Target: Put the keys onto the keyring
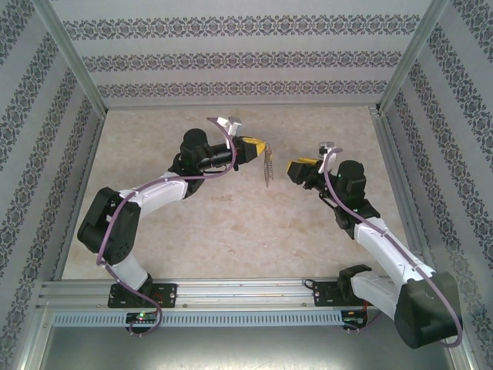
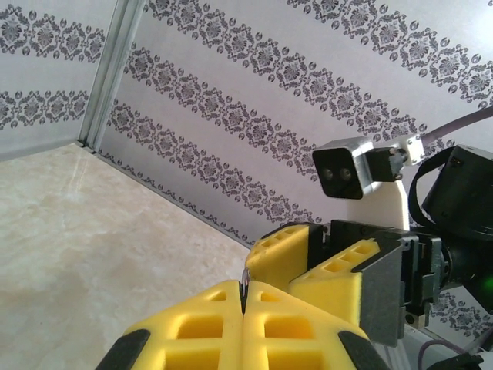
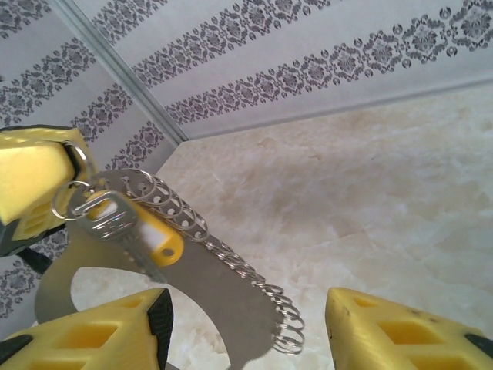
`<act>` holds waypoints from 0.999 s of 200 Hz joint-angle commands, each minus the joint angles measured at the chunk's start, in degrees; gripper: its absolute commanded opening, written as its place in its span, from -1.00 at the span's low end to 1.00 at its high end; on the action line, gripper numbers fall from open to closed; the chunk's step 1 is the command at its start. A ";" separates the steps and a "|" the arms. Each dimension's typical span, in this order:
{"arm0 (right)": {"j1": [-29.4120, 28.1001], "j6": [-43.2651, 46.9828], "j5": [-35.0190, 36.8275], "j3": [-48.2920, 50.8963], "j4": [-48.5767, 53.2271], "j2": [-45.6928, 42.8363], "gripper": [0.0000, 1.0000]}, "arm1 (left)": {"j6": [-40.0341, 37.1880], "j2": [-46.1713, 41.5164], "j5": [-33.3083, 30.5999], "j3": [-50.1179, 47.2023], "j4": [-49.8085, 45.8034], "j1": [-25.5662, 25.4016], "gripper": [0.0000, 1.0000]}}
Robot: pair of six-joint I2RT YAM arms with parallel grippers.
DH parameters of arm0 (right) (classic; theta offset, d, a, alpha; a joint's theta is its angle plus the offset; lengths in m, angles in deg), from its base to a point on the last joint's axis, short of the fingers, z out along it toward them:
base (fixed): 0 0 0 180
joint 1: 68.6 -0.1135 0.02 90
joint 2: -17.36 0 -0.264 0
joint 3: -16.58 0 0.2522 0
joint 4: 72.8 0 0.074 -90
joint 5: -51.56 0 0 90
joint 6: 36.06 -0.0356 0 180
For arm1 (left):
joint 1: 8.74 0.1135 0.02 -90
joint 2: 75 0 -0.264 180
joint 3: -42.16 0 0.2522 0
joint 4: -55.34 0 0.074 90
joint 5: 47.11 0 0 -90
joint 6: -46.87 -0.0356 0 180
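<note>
Left gripper (image 1: 260, 146), raised over the table (image 1: 231, 231): yellow fingers pressed together, pinching the top of the keyring (image 1: 268, 168). In the left wrist view a thin sliver of metal shows in the seam between the closed pads (image 2: 243, 297).

Keyring hangs free below those fingers, clear of the table. From the right wrist view: grey metal loop (image 3: 208, 285) curving down and right, chain of silvery rings (image 3: 192, 220) trailing along its upper edge.

Key (image 3: 150, 231): metal blade pointing down and right, head up by a small ring beside the left fingers (image 3: 31, 181). Threaded or not: cannot tell.

Right gripper (image 1: 293, 167): just beside the keyring, fingers spread, holding nothing; the loop's lower end hangs in front of them (image 3: 246, 312).
</note>
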 commanded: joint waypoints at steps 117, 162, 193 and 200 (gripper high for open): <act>0.54 -13.76 -5.38 -9.34 -17.17 14.13 0.08 | 2.92 0.16 -6.20 -2.81 11.89 -0.75 -1.00; 0.33 -16.96 -7.17 -10.49 -21.48 18.19 0.06 | 2.99 0.17 -6.07 -2.34 11.38 -0.74 -1.00; 0.25 -18.90 -8.22 -10.54 -25.36 20.01 0.03 | 3.04 0.47 -6.09 -2.31 11.37 -0.84 -1.00; 0.23 -19.26 -8.50 -10.53 -25.90 20.31 0.02 | 3.09 0.52 -6.03 -2.29 11.43 -0.82 -1.00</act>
